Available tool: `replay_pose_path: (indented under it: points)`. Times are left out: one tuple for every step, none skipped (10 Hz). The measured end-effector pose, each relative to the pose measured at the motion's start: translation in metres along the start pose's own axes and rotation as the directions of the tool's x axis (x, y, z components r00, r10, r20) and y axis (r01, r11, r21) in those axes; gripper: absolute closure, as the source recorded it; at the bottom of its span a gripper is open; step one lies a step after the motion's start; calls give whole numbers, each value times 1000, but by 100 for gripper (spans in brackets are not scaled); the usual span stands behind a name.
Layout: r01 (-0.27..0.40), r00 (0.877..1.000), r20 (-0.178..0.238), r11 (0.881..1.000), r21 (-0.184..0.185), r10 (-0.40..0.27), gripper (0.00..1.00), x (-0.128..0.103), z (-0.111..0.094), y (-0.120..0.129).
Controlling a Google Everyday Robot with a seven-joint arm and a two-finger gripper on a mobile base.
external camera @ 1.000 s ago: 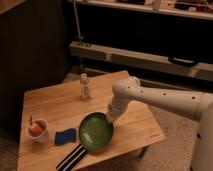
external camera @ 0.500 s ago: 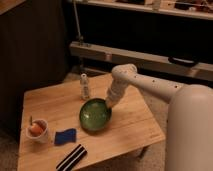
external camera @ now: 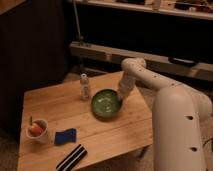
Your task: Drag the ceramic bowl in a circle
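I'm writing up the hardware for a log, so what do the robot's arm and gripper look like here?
The arm is glossy white with thick, rounded, tube-like segments and bulbous joints; small dark dots mark the big near segment. A dark loose cable shows at the right edge. The gripper, at the right rim of the wide, shallow, glossy green ceramic bowl, tapers from the white wrist into a pale tip.

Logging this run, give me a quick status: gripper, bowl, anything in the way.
Gripper at the bowl's right rim. Bowl mid-table, upright. Small bottle close on the bowl's left, possible obstacle; cup and sponge well clear.
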Motion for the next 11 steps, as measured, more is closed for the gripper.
replay_pose_path:
  points:
    - [-18,1000,11,1000,0,18,88,17,-6,-20]
    - [-29,999,12,1000,3,29,88,36,-10,-38]
    - [-35,999,17,999,2,35,88,53,-14,-49]
    - [-39,999,15,999,2,39,88,83,-18,-63]
    - [-38,999,13,999,5,38,88,111,-21,-72]
    - [-29,1000,7,999,17,29,88,140,-23,-77]
    - [-1,1000,-14,1000,30,2,88,179,-20,-73]
    - [16,1000,-27,999,35,-16,88,197,-18,-69]
    - [49,998,-42,998,36,-48,88,216,-14,-61]
    - [89,995,-53,995,35,-88,88,232,-11,-49]
    - [122,991,-54,992,31,-120,88,236,-11,-39]
